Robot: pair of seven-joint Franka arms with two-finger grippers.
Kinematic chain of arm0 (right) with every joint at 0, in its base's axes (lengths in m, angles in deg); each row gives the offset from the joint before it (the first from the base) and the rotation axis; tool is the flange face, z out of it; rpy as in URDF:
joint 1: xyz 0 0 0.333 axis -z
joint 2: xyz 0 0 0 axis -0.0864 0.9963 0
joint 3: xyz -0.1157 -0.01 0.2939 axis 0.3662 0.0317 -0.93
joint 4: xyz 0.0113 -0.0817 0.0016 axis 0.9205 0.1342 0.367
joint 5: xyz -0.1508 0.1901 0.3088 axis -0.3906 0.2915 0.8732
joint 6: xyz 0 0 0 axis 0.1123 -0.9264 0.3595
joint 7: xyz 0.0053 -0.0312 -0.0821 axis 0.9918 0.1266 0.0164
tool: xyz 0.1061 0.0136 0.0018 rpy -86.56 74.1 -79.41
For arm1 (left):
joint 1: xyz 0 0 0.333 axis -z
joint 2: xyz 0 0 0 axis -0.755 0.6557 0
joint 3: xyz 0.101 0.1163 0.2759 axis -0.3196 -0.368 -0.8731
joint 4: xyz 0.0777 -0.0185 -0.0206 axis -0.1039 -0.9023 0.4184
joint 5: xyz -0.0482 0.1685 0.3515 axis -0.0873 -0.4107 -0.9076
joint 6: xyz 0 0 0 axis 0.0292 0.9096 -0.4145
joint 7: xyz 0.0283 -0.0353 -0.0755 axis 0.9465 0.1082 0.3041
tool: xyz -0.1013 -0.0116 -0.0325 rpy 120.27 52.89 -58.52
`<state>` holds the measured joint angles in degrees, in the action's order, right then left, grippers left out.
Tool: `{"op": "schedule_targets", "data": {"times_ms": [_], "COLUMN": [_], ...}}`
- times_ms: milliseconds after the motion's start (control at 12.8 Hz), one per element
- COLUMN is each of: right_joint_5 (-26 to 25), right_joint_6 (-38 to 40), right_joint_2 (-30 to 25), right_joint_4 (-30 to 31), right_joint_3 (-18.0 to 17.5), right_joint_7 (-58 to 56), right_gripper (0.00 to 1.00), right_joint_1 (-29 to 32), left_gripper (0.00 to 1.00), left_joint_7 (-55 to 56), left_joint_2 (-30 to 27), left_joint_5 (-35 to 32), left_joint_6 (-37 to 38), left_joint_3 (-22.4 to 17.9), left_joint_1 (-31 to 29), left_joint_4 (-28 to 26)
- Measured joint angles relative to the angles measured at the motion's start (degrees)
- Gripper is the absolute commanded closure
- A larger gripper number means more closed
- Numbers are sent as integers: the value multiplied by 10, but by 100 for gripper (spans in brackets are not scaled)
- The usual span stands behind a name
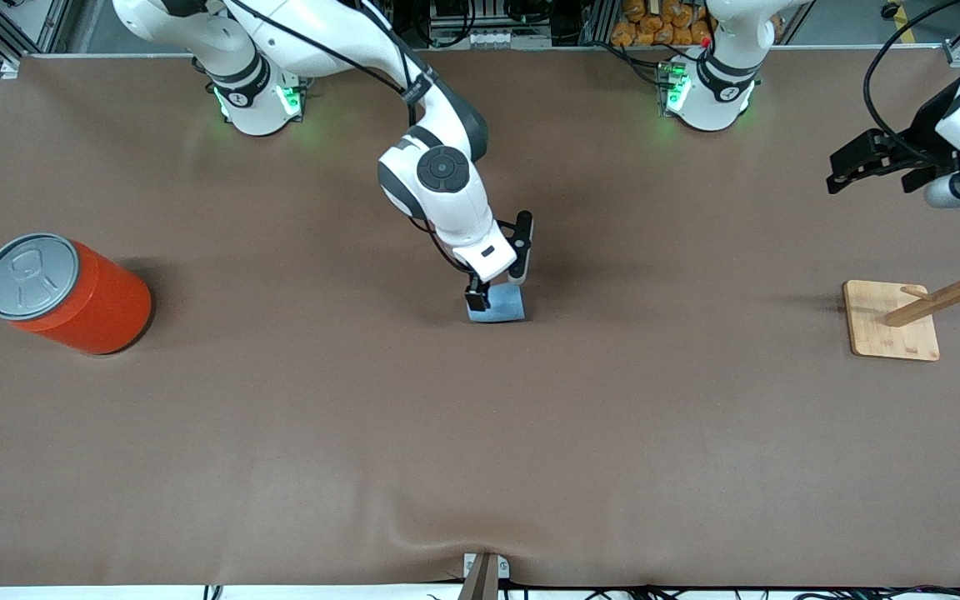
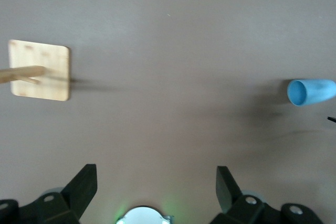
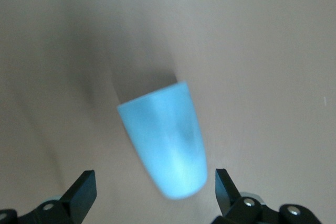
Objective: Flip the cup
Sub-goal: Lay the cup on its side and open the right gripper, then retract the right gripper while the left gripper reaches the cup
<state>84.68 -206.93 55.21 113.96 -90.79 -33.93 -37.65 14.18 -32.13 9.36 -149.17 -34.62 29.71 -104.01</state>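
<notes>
Brown tabletop (image 1: 480,433) fills the frame, and the cup (image 1: 498,305) lies on its side at center, light blue, open mouth visible in the left wrist view. Right gripper (image 1: 497,287) sits right over it, fingers spread wide, not pinching it. Left gripper (image 1: 876,162) waits at the upper right, also spread, above a wooden stand (image 1: 892,321). An orange-red can (image 1: 72,292) sits mid-left.

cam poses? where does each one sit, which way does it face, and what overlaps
Front: high across the table, facing both bases; shows both arms, the right gripper over the cup, the left gripper near the wooden stand.
Left wrist: looks down at table; own fingers, stand, cup on its side.
Right wrist: looks down at the cup between open fingers.
Shared: cup in all three.
</notes>
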Motion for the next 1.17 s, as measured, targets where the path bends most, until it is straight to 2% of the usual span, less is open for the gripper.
{"op": "schedule_targets", "data": {"times_ms": [313,469,704,938,1173], "right_joint_5": [-1,-1,-1,-1,-1], "right_joint_6": [55,63,78,93,104], "right_joint_2": [-25,-28,-41,-70,-105], "right_joint_4": [0,1,1,3,19], "right_joint_3": [22,58,123,139,141], "right_joint_7": [178,236,257,260,260], "right_gripper": [0,0,0,0,0], "right_joint_1": [24,30,51,124,203], "left_gripper": [0,0,0,0,0], "left_joint_7": [0,0,1,3,3], "left_joint_2": [3,5,7,12,59], "left_joint_5": [42,52,56,114,171], "left_joint_6": [-24,-54,-87,-153,-223], "left_joint_3": [6,20,42,60,81], "left_joint_1": [0,1,2,3,4], "left_joint_4": [-36,-60,-82,-134,-176]}}
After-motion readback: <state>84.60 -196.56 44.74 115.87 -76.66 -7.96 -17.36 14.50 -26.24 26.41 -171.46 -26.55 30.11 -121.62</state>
